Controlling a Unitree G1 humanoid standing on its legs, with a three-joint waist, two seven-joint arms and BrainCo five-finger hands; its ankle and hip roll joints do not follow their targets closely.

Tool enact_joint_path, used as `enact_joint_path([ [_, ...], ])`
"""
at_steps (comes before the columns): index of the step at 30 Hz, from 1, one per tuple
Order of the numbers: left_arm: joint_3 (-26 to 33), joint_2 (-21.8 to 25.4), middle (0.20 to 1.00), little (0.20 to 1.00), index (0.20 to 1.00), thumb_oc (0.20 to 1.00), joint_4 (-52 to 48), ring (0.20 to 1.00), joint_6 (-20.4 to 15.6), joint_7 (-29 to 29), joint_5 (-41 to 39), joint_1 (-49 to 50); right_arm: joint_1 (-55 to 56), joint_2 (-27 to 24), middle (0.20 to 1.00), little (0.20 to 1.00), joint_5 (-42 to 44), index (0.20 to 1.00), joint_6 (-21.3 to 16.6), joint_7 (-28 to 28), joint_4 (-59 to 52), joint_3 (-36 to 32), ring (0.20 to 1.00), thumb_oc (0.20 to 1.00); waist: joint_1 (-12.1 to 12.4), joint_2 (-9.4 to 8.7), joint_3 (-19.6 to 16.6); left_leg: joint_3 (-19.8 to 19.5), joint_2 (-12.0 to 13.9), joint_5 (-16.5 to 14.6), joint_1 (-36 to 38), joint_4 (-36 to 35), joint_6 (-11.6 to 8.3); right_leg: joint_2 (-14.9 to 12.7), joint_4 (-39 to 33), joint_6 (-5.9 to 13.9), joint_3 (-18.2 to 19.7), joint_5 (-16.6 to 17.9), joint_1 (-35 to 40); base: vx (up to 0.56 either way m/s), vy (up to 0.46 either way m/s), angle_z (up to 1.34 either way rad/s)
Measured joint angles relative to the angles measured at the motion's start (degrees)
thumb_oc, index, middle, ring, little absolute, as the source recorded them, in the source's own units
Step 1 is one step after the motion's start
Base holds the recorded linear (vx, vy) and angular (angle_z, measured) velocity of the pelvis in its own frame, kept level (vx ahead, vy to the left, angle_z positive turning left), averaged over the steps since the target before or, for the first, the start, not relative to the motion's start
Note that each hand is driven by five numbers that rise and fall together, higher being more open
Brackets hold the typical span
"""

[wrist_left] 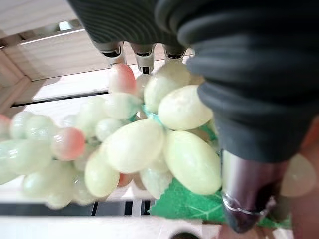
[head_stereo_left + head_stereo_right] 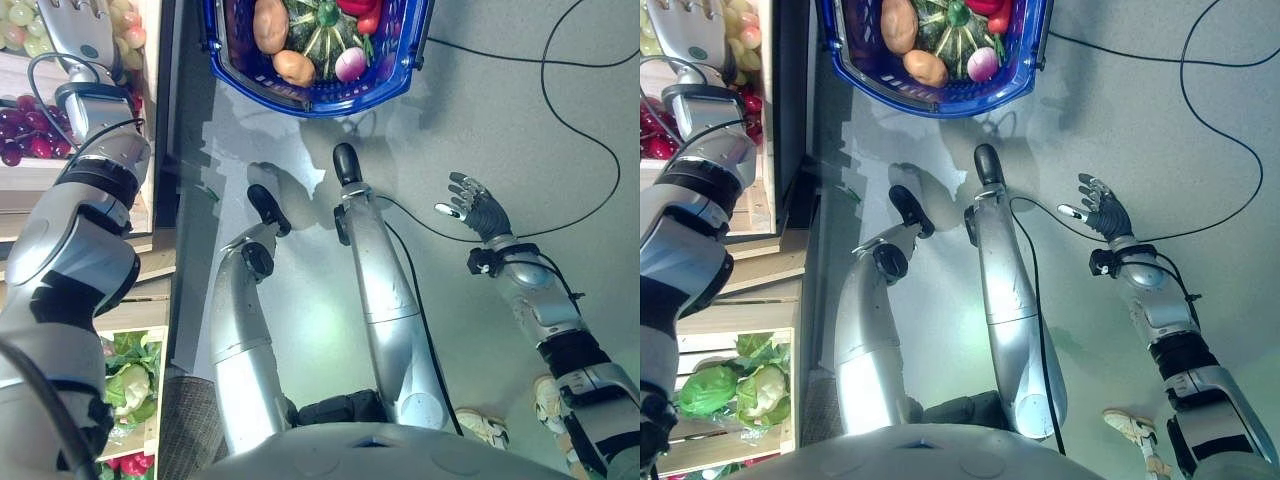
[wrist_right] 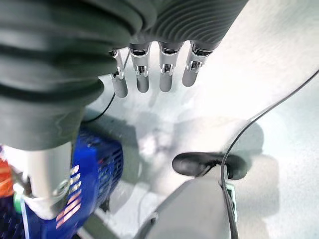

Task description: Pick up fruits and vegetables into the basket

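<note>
- Grey floor [image 2: 500, 110] lay below the robot, with a blue basket [image 2: 230, 68] on it ahead and wooden crates [image 2: 770, 205] to the left side.
- Left hand [image 2: 82, 22] was reaching into the far crate, over a bunch of green grapes [image 1: 149, 134]; its fingers pointed straight toward the bunch, and whether they touched it could not be told. It gripped nothing visible.
- Purple grapes [image 2: 30, 130] lay in the crate just behind that hand's wrist; cabbages [image 2: 735, 390] lay in a crate well back along the arm.
- Right hand [image 2: 478, 208] hung empty over bare floor, fingers loosely spread, well apart from the basket.
- Basket already held a potato [image 2: 270, 25], a second potato [image 2: 294, 68], a green squash [image 2: 325, 40], a red pepper [image 2: 362, 12] and a small purple-white turnip [image 2: 351, 64].
- Judged step: picking the green grapes. Next the left fingers would need to curl round the bunch, lift it clear of the crate wall, then swing right to the basket.
- Crate walls closed in tight round the left hand, so a straight lift looked safest; loose grapes could snag or slip.
- Open floor lay between crate and basket, giving room, and the basket's near rim sat low.
</note>
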Motion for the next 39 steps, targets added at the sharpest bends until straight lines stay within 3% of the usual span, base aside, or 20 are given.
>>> enact_joint_path([
  [16,-1.68,0.02,1.000,1.000,1.000,1.000,1.89,1.000,1.42,0.67,-3.80,-1.77,-2.55,-1.14,1.000,1.000,-0.06,1.000,-3.05,-0.41,1.05,0.24,1.000,1.000,0.16,0.00,0.00,0.35,0.06,-0.20,-0.33,-1.23,-0.35,0.69,-1.18,0.11,0.60,0.07,-0.71,-0.01,0.040,-0.03],
  [17,-1.80,0.02,0.793,0.793,0.793,0.793,1.98,0.793,1.38,0.68,-4.36,-1.82,-2.55,-1.17,1.000,1.000,-0.05,1.000,-3.09,-0.45,1.05,0.23,1.000,1.000,0.14,0.00,0.00,0.35,0.07,-0.20,-0.33,-1.21,-0.35,0.69,-1.15,0.11,0.60,0.07,-0.71,0.00,0.000,0.00],
  [18,-1.80,0.02,0.467,0.467,0.467,0.467,2.01,0.467,1.38,0.69,-5.08,-1.81,-2.55,-1.21,1.000,1.000,-0.06,1.000,-3.14,-0.45,1.05,0.23,1.000,1.000,0.09,0.00,0.00,0.34,0.07,-0.19,-0.33,-1.18,-0.35,0.67,-1.10,0.10,0.58,0.07,-0.70,0.00,0.000,0.00],
  [19,-1.80,0.02,0.395,0.395,0.395,0.395,2.07,0.395,1.39,0.67,-5.13,-1.81,-2.55,-1.23,1.000,1.000,-0.06,1.000,-3.15,-0.46,1.05,0.23,1.000,1.000,0.08,0.00,0.00,0.33,0.07,-0.19,-0.33,-1.16,-0.35,0.66,-1.07,0.11,0.56,0.07,-0.70,0.00,0.000,0.00],
  [20,-1.80,0.02,0.200,0.200,0.200,0.200,2.08,0.200,1.46,0.75,-5.23,-1.76,-2.55,-1.26,1.000,1.000,-0.08,1.000,-3.15,-0.50,0.99,0.23,1.000,1.000,0.10,0.00,0.00,0.23,0.05,-0.19,-0.32,-1.13,-0.35,0.67,-1.04,0.11,0.53,0.07,-0.66,-0.02,0.033,0.01],
  [27,-1.72,0.21,0.200,0.200,0.200,0.200,2.46,0.200,1.16,0.84,-5.46,-1.00,-2.53,-1.76,1.000,1.000,-0.18,1.000,-3.33,-0.49,0.62,0.22,1.000,1.000,0.05,0.01,0.00,-0.20,0.02,-0.11,0.53,-1.19,-0.54,0.69,-1.12,0.08,0.37,0.08,0.35,-0.03,0.051,0.00],
  [36,1.34,1.28,0.200,0.200,0.200,0.200,0.27,0.200,-6.34,6.00,-17.50,4.60,-1.59,-2.79,1.000,1.000,-4.33,1.000,-4.37,-0.39,-3.29,0.02,1.000,1.000,0.29,0.00,0.00,-1.56,-0.04,-0.10,4.48,-1.63,-0.57,0.24,-2.35,0.07,-1.12,0.08,5.49,-0.02,0.026,0.03],
  [39,7.12,2.19,0.200,0.200,0.200,0.200,-3.07,0.200,-12.04,8.96,-33.83,7.94,-0.47,-2.87,1.000,1.000,-7.51,1.000,-4.46,-0.51,-3.63,-0.07,1.000,1.000,1.16,-0.09,0.01,-1.69,-0.29,0.12,7.42,-2.43,-0.35,-0.30,-3.02,-0.20,-1.90,0.22,8.63,-0.02,0.018,0.07],
])
